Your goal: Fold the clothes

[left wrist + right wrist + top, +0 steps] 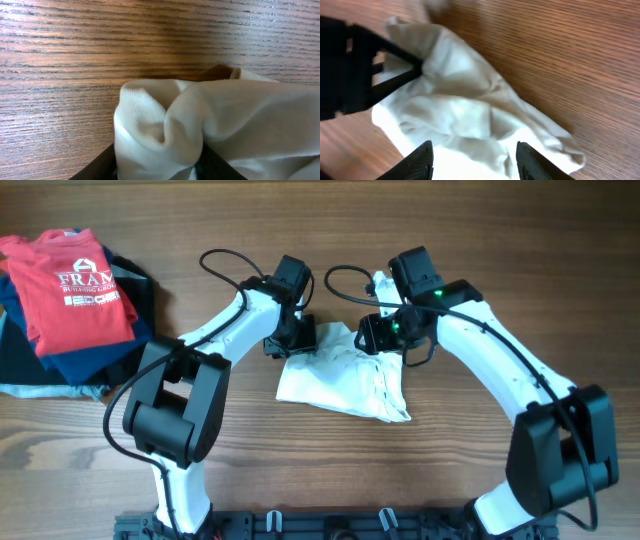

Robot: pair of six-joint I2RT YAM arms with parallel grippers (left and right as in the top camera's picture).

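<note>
White garment [345, 380] has the left gripper at its upper left corner. In the left wrist view the cloth is bunched into a thick roll between the two dark fingers [92, 169], jaws part open around the fabric. Bare wood grain lies above the bunch.

Right gripper [475, 157] is at the garment's upper right edge with its jaws spread wide. Both black fingertips [423, 159] show apart with wrinkled white cloth lying under and between them, and no fabric is clamped. In the same wrist view the left gripper's black frame sits at the left, its tip meeting the cloth at a peaked fold.

Garment lies at the table [450, 480] centre, between the two arms. It is crumpled, roughly four-sided, with a ridge of folds running down the right side to the lower right corner. The lower edge lies flat on the wood.

Far left of the table, well apart from the garment: a red shirt [80, 285] with white print on top of a stack of dark blue and black clothes [95, 360]. A pale blue piece [50, 390] pokes out at the stack's bottom edge.
</note>
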